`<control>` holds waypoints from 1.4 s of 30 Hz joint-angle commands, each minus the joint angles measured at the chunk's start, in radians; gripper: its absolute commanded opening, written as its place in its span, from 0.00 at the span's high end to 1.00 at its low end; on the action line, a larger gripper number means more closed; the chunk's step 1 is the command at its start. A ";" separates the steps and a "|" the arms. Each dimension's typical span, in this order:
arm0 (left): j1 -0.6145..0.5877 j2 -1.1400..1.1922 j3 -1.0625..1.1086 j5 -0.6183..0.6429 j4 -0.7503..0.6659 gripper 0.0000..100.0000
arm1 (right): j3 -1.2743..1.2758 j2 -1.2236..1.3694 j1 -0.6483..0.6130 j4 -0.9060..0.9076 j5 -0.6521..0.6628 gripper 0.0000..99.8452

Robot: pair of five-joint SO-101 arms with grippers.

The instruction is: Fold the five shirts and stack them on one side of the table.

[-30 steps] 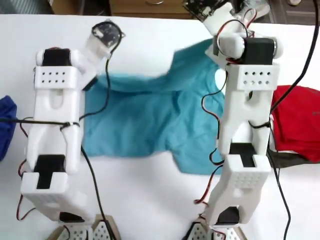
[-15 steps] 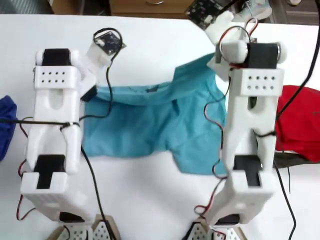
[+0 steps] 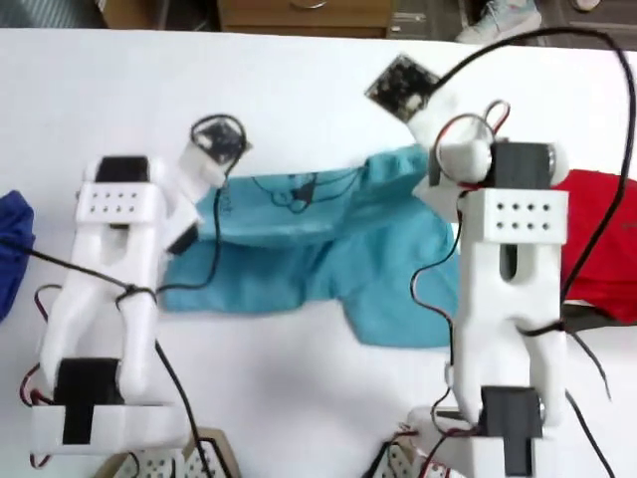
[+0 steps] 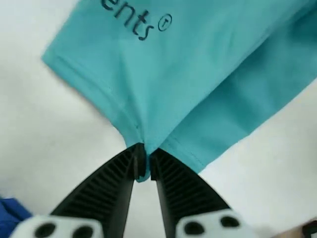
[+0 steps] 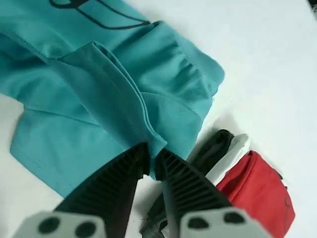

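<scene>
Teal shirt point(image 3: 328, 249) right in the middle of the table point(image 3: 299, 80), stretched sideways between the two arms. A band along its far side is turned over, dark print facing up, and a lower flap spreads flat toward the near edge.

At the left end, the left gripper point(image 4: 142, 166) has its jaws pressed together on a hemmed corner of the teal shirt point(image 4: 198, 64), the cloth fanning away from the pinch. At the other end, the right gripper point(image 5: 151, 166) is clamped on a thick fold of the same shirt point(image 5: 99, 84), a seam running straight into its jaws. From above, the arms cover both pinch points, so whether the cloth hangs clear of the table there is hard to call.

Out to the right, beside the right arm, a red shirt point(image 3: 597, 249) sits folded, with black and white cloth point(image 5: 218, 144) peeking out from under it. At the far left edge, a bit of blue cloth point(image 3: 12, 249).
</scene>
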 commanded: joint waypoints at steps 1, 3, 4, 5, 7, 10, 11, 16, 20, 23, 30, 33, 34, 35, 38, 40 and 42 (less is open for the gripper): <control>0.003 -0.052 0.087 0.005 -0.074 0.98 | 0.153 -0.107 0.008 -0.084 0.011 0.98; 0.005 -0.052 0.134 0.005 -0.115 0.98 | 0.241 -0.150 0.008 -0.137 0.011 0.98; 0.005 -0.052 0.156 0.005 -0.135 0.98 | 0.287 -0.170 0.008 -0.160 0.011 0.98; 0.005 -0.052 0.177 0.005 -0.153 0.98 | 0.330 -0.189 0.008 -0.179 0.011 0.98; 0.005 -0.052 0.213 0.005 -0.186 0.98 | 0.411 -0.223 0.008 -0.208 0.012 0.98; 0.005 -0.052 0.254 0.005 -0.213 0.98 | 0.508 -0.268 0.021 -0.232 0.012 0.98; 0.006 -0.052 0.263 0.005 -0.218 0.98 | 0.528 -0.285 0.030 -0.239 0.012 0.98; 0.006 -0.051 0.272 0.005 -0.219 0.98 | 0.611 -0.355 0.093 -0.243 0.038 0.98; 0.008 -0.051 0.272 0.005 -0.216 0.98 | 0.687 -0.403 0.133 -0.243 0.083 0.98; 0.006 -0.054 0.272 0.005 -0.209 0.98 | 0.724 -0.460 0.163 -0.239 0.106 0.98; 0.074 -0.051 0.344 0.005 -0.218 0.98 | 0.848 -0.591 0.193 -0.237 0.161 0.98; 0.112 -0.051 0.384 0.003 -0.236 0.98 | 0.904 -0.619 0.191 -0.242 0.161 0.98; 0.114 -0.051 0.392 0.005 -0.249 0.98 | 0.914 -0.625 0.193 -0.243 0.161 0.98; 0.115 -0.051 0.398 0.006 -0.261 0.98 | 0.921 -0.627 0.193 -0.243 0.161 0.98; 0.114 -0.052 0.398 0.006 -0.259 0.98 | 0.924 -0.627 0.193 -0.243 0.161 0.98; 0.107 -0.060 0.392 0.005 -0.247 0.98 | 0.914 -0.628 0.194 -0.243 0.161 0.98; 0.097 -0.060 0.374 0.005 -0.227 0.98 | 0.907 -0.628 0.194 -0.243 0.161 0.98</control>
